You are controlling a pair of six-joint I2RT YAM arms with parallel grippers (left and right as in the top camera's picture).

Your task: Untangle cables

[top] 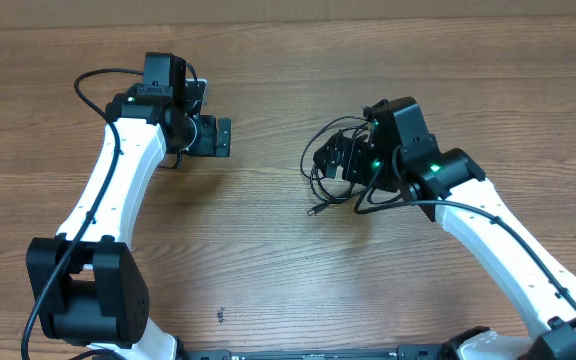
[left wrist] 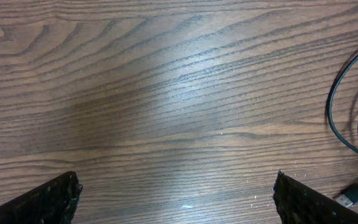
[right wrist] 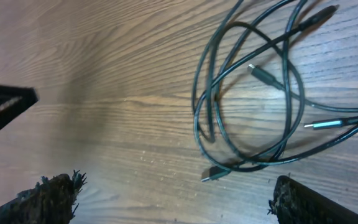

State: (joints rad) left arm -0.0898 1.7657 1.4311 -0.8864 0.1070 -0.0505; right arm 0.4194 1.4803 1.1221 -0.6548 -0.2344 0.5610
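Overhead feed's coming through bright and even, sharp edge to edge; I see only soft, short shadows on the table [top: 268,260]. Left wrist: a pale glare streak across the grain, a dimmer patch left of it. Right wrist looks washed and a touch soft, the cables [right wrist: 263,76] tinted greenish, bottom corners blurred dark.

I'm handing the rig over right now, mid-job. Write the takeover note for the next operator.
Left gripper: open, empty, over the brown wood-grain table.
Right gripper: open, empty, beside the thin black cables with small plug ends.
Cables: one overlapping tangle lying on the table.
Done: nothing separated.
Left: pull each cable free, lay them apart.
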